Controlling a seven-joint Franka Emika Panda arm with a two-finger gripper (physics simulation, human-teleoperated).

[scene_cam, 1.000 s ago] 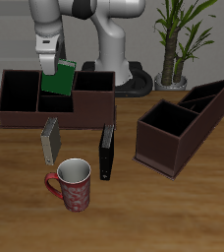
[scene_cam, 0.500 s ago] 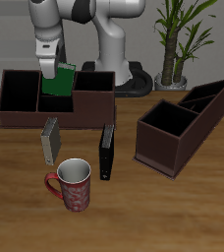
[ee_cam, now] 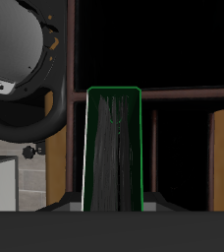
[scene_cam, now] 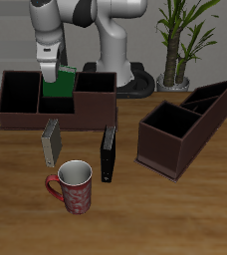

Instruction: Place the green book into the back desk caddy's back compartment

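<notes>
1. Wooden table [scene_cam: 185, 214]; grey wall behind it, with a potted plant [scene_cam: 180, 40] at about 1 o'clock of the exterior view.
2. On the table: back desk caddy [scene_cam: 26, 113] at 10 o'clock; slant-topped caddy [scene_cam: 180, 129] at 3 o'clock; grey book [scene_cam: 52, 142], black book [scene_cam: 109, 152] and red mug [scene_cam: 73, 186] nearer the front edge.
3. Gripper [scene_cam: 52, 72] hangs over the long caddy's middle, fingers clamped on the green book [scene_cam: 59, 83], held upright.
4. Book's lower part sits inside the caddy walls, over the back compartment [scene_cam: 58, 93]. Whether it touches the cell floor: cannot tell.
5. Wrist view only: the green book [ee_cam: 112, 148] seen end-on, grey page edges between green covers, dark cell walls around it. Exterior view only: the rest of the tabletop.
</notes>
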